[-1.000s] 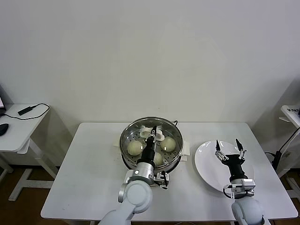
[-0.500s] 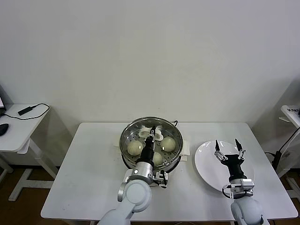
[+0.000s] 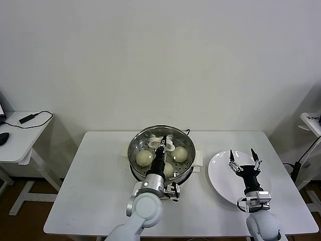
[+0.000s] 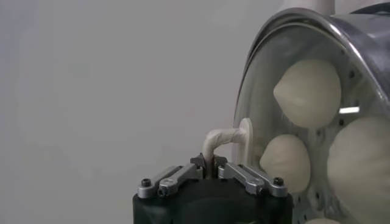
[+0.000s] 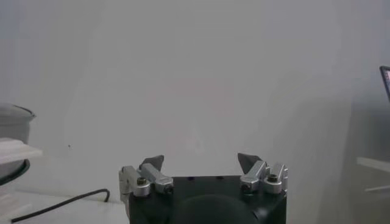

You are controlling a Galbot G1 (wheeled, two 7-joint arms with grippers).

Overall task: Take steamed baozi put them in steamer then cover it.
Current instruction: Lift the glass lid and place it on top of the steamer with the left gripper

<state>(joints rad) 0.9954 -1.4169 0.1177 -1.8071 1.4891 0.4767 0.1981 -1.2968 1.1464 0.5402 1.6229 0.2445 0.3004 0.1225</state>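
The steamer [image 3: 131, 150] stands at the middle back of the white table. Three steamed baozi show inside it [image 3: 144, 158] [image 3: 179, 154] [image 3: 169, 169]. The cover [image 3: 170, 133], clear glass with a metal rim, lies over the pot's mouth; I cannot tell if it rests on the rim. My left gripper [image 3: 161, 147] is shut on the cover's white handle [image 4: 222, 137], pinched between its jaws [image 4: 212, 161]. Baozi [image 4: 308, 91] [image 4: 285, 159] show through the glass [image 4: 262, 79]. My right gripper [image 3: 245, 159] [image 5: 201, 163] hangs open over the white plate, holding nothing.
A bare white plate [image 3: 220, 178] lies to the right of the steamer. A cord [image 3: 188, 131] runs behind the pot. A side table [image 3: 20, 133] with a cable stands at the left, and another table edge [image 3: 312, 120] at the right.
My left gripper and the cover's handle have shifted very slightly over the steamer. The right arm has barely moved above the plate.
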